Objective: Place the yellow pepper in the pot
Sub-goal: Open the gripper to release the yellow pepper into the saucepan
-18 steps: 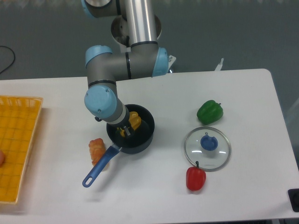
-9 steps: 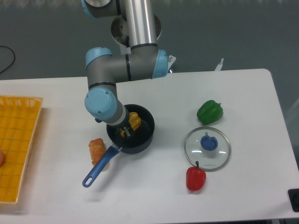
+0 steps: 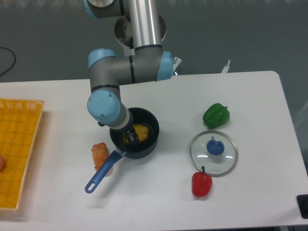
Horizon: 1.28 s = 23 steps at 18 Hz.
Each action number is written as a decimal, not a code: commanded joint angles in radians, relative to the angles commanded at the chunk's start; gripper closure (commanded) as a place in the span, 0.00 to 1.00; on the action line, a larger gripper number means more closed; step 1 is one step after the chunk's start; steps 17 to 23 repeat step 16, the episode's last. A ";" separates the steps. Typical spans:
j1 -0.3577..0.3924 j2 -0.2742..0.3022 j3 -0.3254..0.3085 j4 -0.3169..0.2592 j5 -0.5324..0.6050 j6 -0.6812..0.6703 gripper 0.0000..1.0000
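Note:
The yellow pepper [image 3: 141, 130] lies inside the pot [image 3: 150, 143], a dark navy saucepan left of the table's middle with its blue handle [image 3: 102, 173] pointing to the front left. My gripper [image 3: 130, 136] reaches down into the pot at its left side, right beside the pepper. The wrist hides most of the fingers. The pepper looks loose on the pot's bottom, no longer held up between the fingers.
A green pepper [image 3: 216, 115] sits to the right. A glass lid with a blue knob [image 3: 213, 152] and a red pepper [image 3: 201, 184] lie at the front right. An orange toy [image 3: 99, 154] is next to the pot's handle. A yellow basket [image 3: 19, 144] stands at the left edge.
The yellow pepper has dropped from its raised spot at the gripper to the bottom of the pot. The arm has hardly moved.

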 joint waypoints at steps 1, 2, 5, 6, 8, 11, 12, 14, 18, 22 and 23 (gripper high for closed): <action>0.000 0.003 0.012 0.000 0.002 -0.002 0.01; 0.000 0.008 0.021 0.000 0.000 -0.002 0.00; 0.000 0.018 0.061 -0.002 -0.003 -0.003 0.00; 0.000 0.023 0.077 0.000 -0.006 0.003 0.00; 0.000 0.026 0.110 0.002 -0.009 0.002 0.00; 0.002 0.034 0.121 0.012 -0.011 0.000 0.00; 0.002 0.034 0.121 0.021 -0.012 0.000 0.00; 0.003 0.038 0.121 0.046 -0.012 0.000 0.00; 0.005 0.040 0.121 0.052 -0.024 0.000 0.00; 0.005 0.040 0.121 0.052 -0.024 0.000 0.00; 0.005 0.040 0.121 0.052 -0.024 0.000 0.00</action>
